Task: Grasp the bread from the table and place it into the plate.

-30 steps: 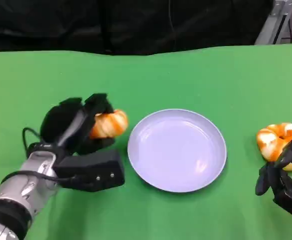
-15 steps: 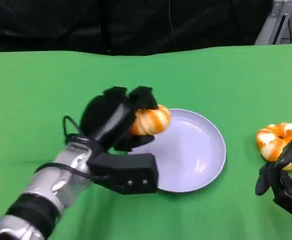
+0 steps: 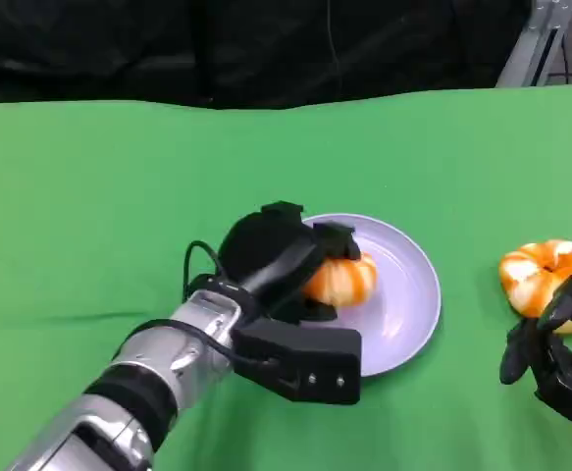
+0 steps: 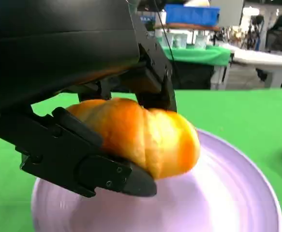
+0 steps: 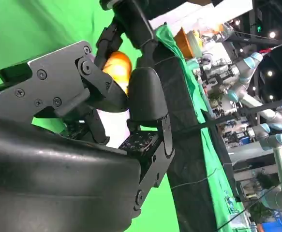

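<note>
Head view, left hand: the left hand (image 3: 284, 257) grips an orange bread roll (image 3: 339, 279) over the near-left part of the lavender plate (image 3: 413, 285).
Head view, right hand: the right hand (image 3: 560, 345) sits at the table's near right, fingers curled, just in front of a 2nd bread roll (image 3: 541, 275) on the green table (image 3: 119, 196); whether it touches is unclear.
Left wrist view: black fingers (image 4: 82, 159) clamp the roll above the plate; contact with the plate is unclear.
Right wrist view: fingers (image 5: 145, 104) bent in near the orange roll; grip unclear.
</note>
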Tool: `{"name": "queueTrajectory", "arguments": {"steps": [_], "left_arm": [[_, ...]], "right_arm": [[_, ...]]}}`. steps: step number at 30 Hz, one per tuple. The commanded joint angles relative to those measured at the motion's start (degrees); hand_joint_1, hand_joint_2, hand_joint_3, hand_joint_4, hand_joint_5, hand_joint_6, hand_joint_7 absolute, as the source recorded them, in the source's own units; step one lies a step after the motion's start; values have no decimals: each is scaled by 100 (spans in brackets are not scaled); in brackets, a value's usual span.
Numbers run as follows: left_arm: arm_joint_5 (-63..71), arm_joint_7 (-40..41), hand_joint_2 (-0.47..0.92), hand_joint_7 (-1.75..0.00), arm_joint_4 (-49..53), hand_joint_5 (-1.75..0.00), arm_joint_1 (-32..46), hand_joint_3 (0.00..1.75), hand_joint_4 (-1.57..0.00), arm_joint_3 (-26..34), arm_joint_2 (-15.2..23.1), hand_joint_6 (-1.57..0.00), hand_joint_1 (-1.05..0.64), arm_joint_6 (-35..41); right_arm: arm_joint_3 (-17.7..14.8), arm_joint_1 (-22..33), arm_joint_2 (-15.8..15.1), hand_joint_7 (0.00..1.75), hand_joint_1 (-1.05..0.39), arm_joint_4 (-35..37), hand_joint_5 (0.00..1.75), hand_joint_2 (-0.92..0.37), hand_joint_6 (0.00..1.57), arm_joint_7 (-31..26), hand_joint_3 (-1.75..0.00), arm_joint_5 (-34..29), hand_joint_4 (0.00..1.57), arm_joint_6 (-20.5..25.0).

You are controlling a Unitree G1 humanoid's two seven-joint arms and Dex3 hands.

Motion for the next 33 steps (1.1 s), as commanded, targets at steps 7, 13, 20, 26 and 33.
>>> {"name": "queueTrajectory", "arguments": {"steps": [7, 13, 20, 26, 33], "left_arm": [[196, 192, 91, -163, 445, -170, -417, 25, -61, -326, -102, -50, -20, -58], [-12, -309, 92, -4, 319, -10, -323, 57, -15, -186, -40, -38, -99, 51], [47, -386, 92, 0, 133, 0, -245, 64, 0, -279, 114, -16, -105, 96], [13, -439, 92, -1, 84, 0, -201, 65, 0, -272, 151, -16, -105, 110], [-386, -513, 92, -3, -177, -1, -13, 62, -2, 32, 265, -22, -105, -322]], "right_arm": [[-6, 14, -5, 158, -8, -46, 175, -62, 71, -34, -110, 29, 81, -52], [3, 5, -34, 158, -10, 4, 175, -62, 70, 29, -110, -19, 80, -151], [-6, -3, -11, 158, -10, -6, 175, -62, 70, -8, -109, -19, 80, -140], [-4, 13, -20, 158, -10, -54, 175, -61, 71, -61, -110, -30, 81, -72], [4, 21, -17, 158, -9, -58, 175, -61, 71, -45, -111, -28, 81, -100]]}}
